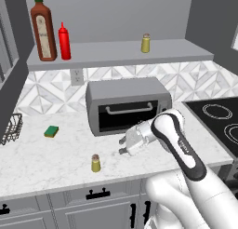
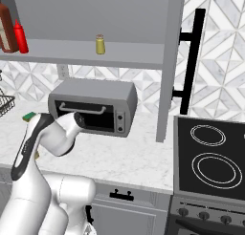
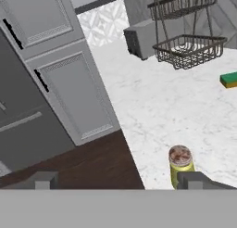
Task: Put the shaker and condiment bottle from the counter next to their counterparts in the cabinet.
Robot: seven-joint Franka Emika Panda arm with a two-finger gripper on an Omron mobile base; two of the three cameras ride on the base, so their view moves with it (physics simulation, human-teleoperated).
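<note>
One small yellow-olive shaker [image 1: 95, 163] stands on the marble counter [image 1: 51, 156] near its front edge. My gripper [image 1: 122, 146] hangs open just right of it, pointing left, with nothing between its fingers. In the hand view the shaker [image 3: 180, 164] stands upright close to the right fingertip [image 3: 200, 180], beyond the open gripper [image 3: 120, 180]. On the cabinet shelf [image 1: 116, 53] the red condiment bottle [image 1: 64, 41] stands beside the tall brown bottle [image 1: 43, 30] with the green cap. A second shaker [image 1: 145, 43] stands farther right on that shelf.
A grey toaster oven [image 1: 125, 104] sits at the back of the counter behind my hand. A green sponge [image 1: 51, 131] and a wire basket [image 1: 11, 128] lie to the left. The black stovetop [image 1: 218, 121] is on the right. Grey drawers [image 1: 93, 200] run below.
</note>
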